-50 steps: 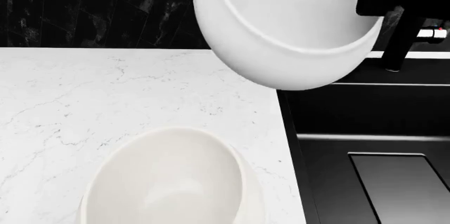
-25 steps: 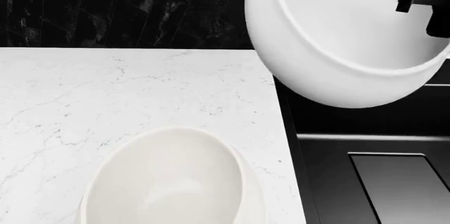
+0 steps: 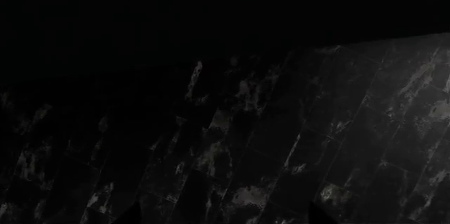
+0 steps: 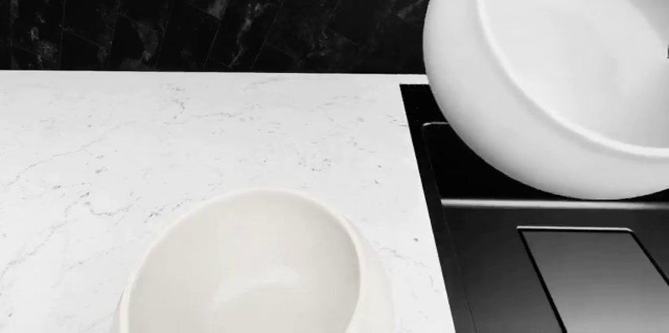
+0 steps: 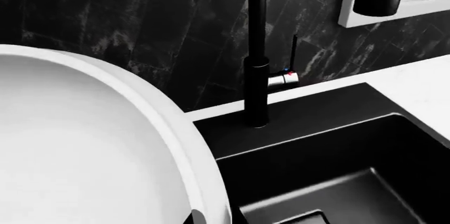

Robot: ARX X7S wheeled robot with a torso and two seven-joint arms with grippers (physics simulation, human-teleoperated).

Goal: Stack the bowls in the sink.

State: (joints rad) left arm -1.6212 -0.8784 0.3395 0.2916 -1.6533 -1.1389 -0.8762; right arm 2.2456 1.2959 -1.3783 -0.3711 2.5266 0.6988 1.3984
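Glossy white ceramic filled the upper right of the head view: the white bowl (image 4: 554, 90) hung in the air, tilted with its mouth turned up and right, above the left edge of the sink (image 4: 491, 270). Its rim (image 5: 176, 129) also swept across the right wrist view, close to that camera, so it was most likely carried by the right arm, whose dark fingertips showed on either side of the rim, though whether that gripper was clamped on it could not be told. The left gripper's fingertips showed faintly, apart, at the bottom of its wrist view, against the dark marbled wall (image 3: 295, 145).

On the near part of the marble countertop (image 4: 157, 129), left of the basin, the cream bowl (image 4: 251, 270) sat alone and untouched.

Both pieces looked stiff, fairly heavy for their size, and brittle, with a slick glaze offering little friction. By that judgement the round belly was a poor place to grip; the rim, pinched with one finger inside and one outside, seemed safest. A tilted bowl held at one edge could slip or swing, and setting it down hard on the black basin floor (image 5: 330, 192), near the faucet (image 5: 256, 50), risked a chip.
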